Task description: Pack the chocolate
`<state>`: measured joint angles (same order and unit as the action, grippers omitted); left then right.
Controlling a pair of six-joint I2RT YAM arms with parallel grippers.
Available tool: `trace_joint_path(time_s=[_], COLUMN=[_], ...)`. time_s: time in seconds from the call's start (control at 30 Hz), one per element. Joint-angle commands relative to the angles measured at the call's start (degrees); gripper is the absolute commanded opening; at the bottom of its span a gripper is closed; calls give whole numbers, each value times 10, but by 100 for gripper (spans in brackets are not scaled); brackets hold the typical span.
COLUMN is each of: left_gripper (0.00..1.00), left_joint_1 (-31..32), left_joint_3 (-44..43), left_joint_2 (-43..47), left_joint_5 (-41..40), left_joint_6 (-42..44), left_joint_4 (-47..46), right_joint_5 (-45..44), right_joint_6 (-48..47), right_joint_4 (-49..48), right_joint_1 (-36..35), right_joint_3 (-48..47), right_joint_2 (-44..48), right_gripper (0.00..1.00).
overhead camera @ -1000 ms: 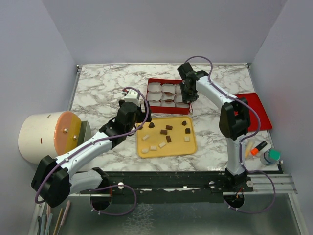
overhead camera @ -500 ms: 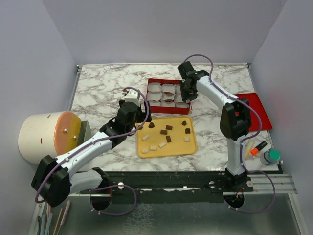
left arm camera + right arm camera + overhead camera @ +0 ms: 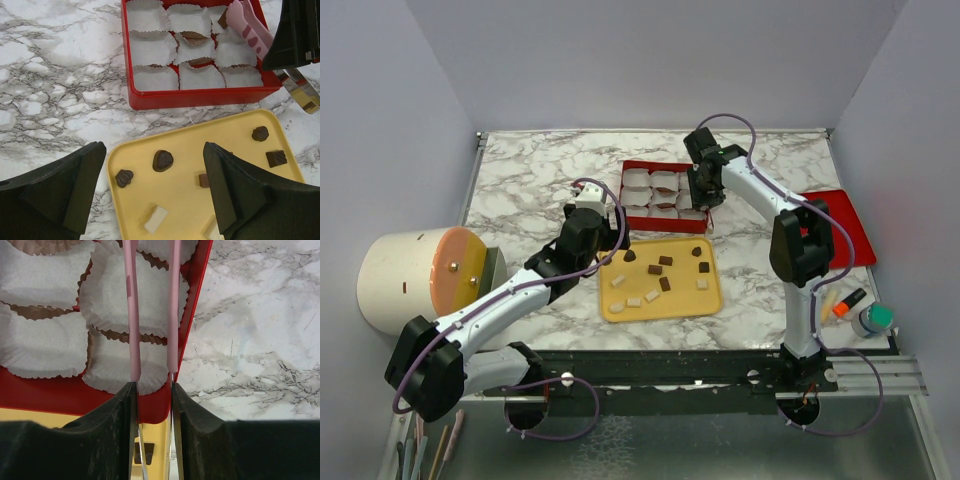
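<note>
Top external: left end effector [image 3: 611, 242] unchanged

Top view high over the near edge, downward; wrist views close (both on the red box [image 3: 200, 95]).

The right gripper [image 3: 705, 188], clamping pink tongs [image 3: 134, 315], has hardly moved above the red box [image 3: 660, 226].

A cream drum [image 3: 402, 278] lies left; a red lid [image 3: 853, 232], orange marker [image 3: 848, 301] and green-capped jar [image 3: 875, 318] sit right.
</note>
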<state>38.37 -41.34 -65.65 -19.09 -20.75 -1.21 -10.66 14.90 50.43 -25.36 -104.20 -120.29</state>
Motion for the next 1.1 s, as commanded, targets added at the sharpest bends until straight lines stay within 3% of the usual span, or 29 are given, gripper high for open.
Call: trace_joint_path(time_s=[0.0,0.83,1.07], left_gripper=[88,88,88], left_joint_1=[1,1,2], left_joint_3=[3,6,5], left_joint_2=[-5,1,-3], left_joint_5=[-4,-4,-5], left_joint_6=[3,-1,0], left_joint_4=[-11,-10,-12], right_joint_5=[11,-1,25], right_joint_6=[-6,-8,-8], right_joint_4=[-11,4,-5], right_joint_1=[5,4,-6], right_joint_3=[7,19,112], right_joint_2=[18,70,168], right_gripper=[37,38,38])
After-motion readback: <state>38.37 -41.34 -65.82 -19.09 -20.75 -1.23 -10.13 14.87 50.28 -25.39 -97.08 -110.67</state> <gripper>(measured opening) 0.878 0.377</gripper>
